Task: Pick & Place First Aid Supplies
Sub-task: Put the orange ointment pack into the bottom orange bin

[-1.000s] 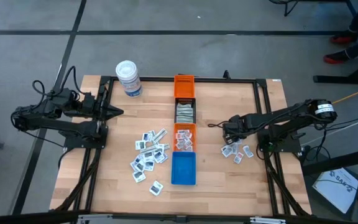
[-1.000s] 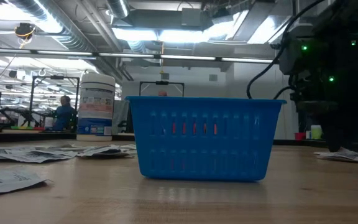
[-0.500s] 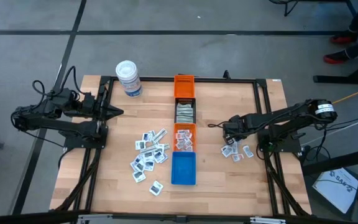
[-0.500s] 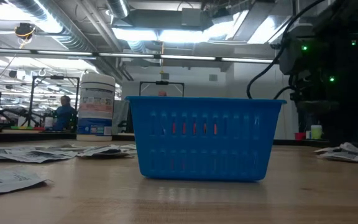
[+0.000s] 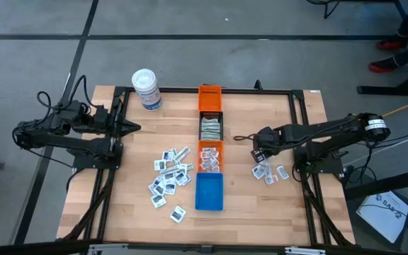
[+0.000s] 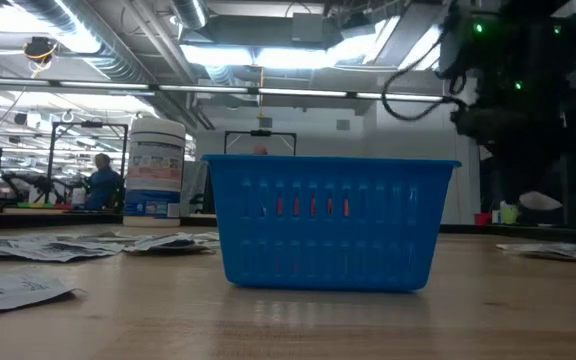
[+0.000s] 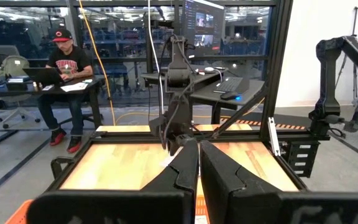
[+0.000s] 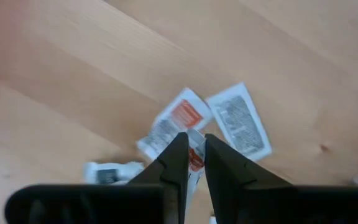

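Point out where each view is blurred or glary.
Low view: ceiling lights glare, near packets soft. Right wrist view: the gripper and packets are smeared by blur. Left wrist view: white wall washed out. High view: evenly lit, sharp.

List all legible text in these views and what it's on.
"C": on the person's cap, left wrist view.
"SA…": on the white sheet on the floor; the rest is unreadable.
Tub label: print blurred, unreadable.
Packets on the table, and the packet in the right gripper: black and red print, too small to read.
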Robot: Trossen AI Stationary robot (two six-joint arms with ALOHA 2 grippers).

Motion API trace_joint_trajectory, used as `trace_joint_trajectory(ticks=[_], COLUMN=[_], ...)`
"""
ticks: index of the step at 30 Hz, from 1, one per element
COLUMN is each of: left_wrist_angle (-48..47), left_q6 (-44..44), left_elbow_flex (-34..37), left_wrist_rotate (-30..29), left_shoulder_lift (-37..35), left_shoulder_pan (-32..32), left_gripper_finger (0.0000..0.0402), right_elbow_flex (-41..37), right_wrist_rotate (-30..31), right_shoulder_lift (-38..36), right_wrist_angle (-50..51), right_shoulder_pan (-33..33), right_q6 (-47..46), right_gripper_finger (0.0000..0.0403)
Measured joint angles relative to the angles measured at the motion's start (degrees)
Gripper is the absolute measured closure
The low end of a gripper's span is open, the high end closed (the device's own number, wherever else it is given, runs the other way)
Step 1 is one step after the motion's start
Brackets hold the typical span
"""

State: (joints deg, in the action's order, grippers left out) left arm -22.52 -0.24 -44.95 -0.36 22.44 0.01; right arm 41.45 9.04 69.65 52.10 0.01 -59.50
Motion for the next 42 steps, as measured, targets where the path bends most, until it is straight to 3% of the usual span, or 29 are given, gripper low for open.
trace_joint_trajectory(ticks=[21,42], left_wrist_angle=[0.0,0.0], left_q6=[0.0,0.0], left_elbow_flex=[0.0,0.0], left_wrist_rotate=[0.0,0.0], left_shoulder_lift=[0.0,0.0], left_shoulder_pan=[0.0,0.0], left_gripper_finger=[0.039,0.0393], right_elbow_flex=[17.9,43.1], right_wrist_rotate=[3.5,3.5], right_shoulder_lift=[1.6,24.4], right_wrist_angle=[-1.3,-7.3], right_shoulder_pan=[0.0,2.3], right_q6=[8.0,27.9], right_gripper_finger=[0.0352,0.0352])
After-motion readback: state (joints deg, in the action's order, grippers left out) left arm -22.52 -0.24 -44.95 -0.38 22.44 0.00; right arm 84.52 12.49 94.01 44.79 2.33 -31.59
